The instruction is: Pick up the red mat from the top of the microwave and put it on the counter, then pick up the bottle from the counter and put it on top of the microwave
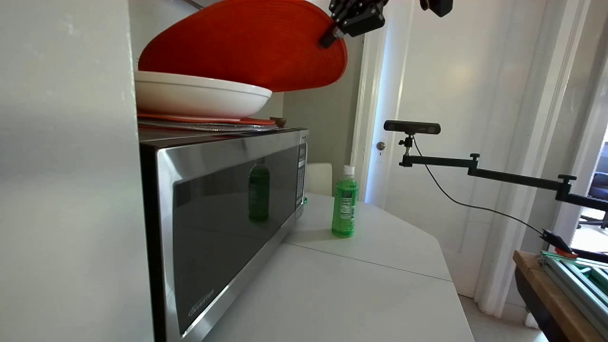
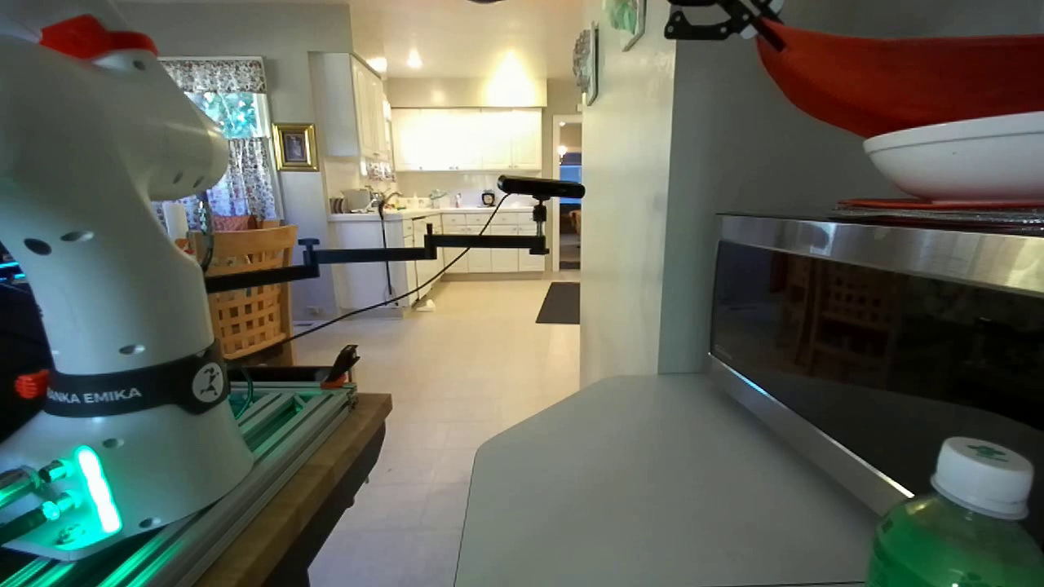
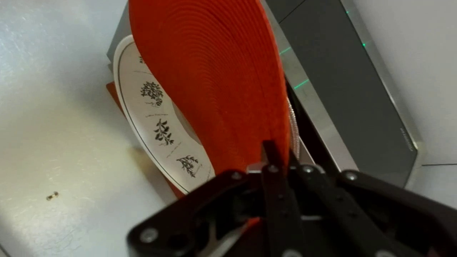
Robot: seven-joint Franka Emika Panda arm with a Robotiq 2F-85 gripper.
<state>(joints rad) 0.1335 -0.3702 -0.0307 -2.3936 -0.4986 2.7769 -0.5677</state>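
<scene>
The red mat [image 1: 247, 42] is tilted and bent above the white bowl on top of the microwave [image 1: 228, 204]. It also shows in an exterior view [image 2: 889, 77] and in the wrist view [image 3: 221, 82]. My gripper [image 1: 328, 38] is shut on the mat's edge, with one finger on each side, as the wrist view [image 3: 280, 155] shows. I cannot tell whether the mat touches the bowl. The bottle [image 1: 345, 204], green with a white cap, stands upright on the white counter [image 1: 342, 289] beside the microwave. Its top shows in an exterior view [image 2: 983, 477]; it is out of the wrist view.
The white bowl [image 1: 199, 92] sits on a stack of flat mats [image 1: 209, 122] on the microwave. A wall stands behind the microwave. A camera on a black jointed arm [image 1: 412, 127] reaches toward the counter. The robot's wooden bench [image 2: 326, 456] stands across a floor gap from the counter.
</scene>
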